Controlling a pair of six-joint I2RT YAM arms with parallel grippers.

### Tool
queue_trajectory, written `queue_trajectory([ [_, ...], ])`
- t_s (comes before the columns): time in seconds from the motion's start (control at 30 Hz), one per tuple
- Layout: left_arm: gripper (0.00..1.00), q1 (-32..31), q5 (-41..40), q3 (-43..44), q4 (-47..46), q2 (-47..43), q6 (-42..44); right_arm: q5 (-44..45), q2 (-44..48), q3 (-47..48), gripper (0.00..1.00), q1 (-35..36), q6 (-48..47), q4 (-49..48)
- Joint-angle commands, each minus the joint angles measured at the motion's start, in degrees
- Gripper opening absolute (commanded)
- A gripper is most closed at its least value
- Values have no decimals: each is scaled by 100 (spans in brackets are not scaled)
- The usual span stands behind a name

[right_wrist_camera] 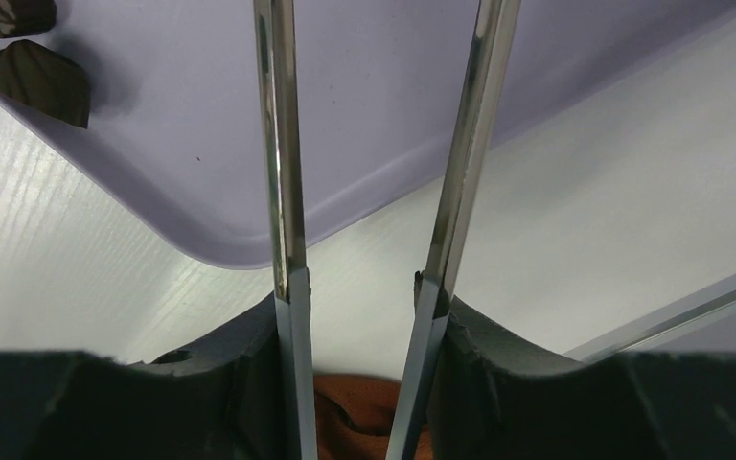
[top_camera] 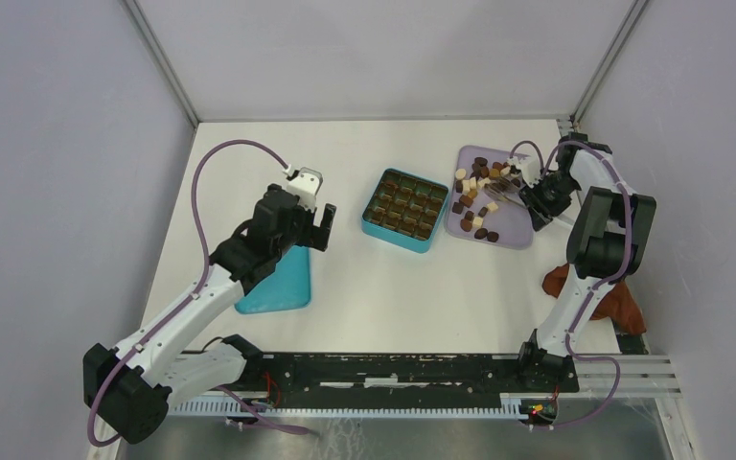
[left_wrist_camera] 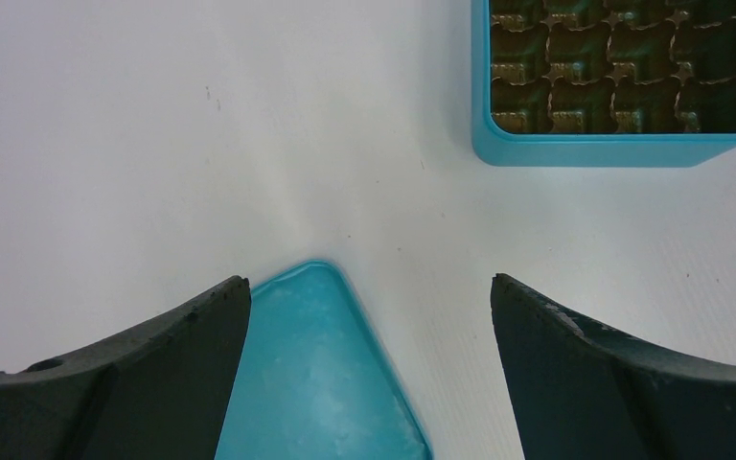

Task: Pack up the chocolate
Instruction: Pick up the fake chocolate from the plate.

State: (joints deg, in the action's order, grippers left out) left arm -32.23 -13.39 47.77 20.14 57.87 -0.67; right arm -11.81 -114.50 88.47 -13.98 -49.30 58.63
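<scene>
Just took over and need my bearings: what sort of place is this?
Likely a lab test cell, not a kitchen: a plain white tabletop, bare grey wall panels in aluminium framing, and a black mounting rail along the near edge.

Chocolate (top_camera: 474, 196) crowds tray (top_camera: 514, 232); bare table (top_camera: 383, 297) fronts box (top_camera: 398, 237).

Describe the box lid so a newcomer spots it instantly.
On the white table, look left, just beneath the left end effector. The lid lies flat there: teal like the box, but plain, without the box's brown compartment insert.

Lab, white enclosure walls (top_camera: 374, 48), aluminium frame (top_camera: 161, 62)
</scene>
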Motion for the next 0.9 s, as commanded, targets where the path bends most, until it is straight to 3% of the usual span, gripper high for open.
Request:
queue_trajectory([
  [0.0,100,15,30,-4,-90,3,241,77,138,8,46,-12,17,-103],
  [0.33,100,14,9,-4,-81,59,247,-104,463,-127,1,-106,-77,-21],
  [0.87,100,5,10,-31,-92,15,240,-441,797,-99,0,-171,-176,72],
])
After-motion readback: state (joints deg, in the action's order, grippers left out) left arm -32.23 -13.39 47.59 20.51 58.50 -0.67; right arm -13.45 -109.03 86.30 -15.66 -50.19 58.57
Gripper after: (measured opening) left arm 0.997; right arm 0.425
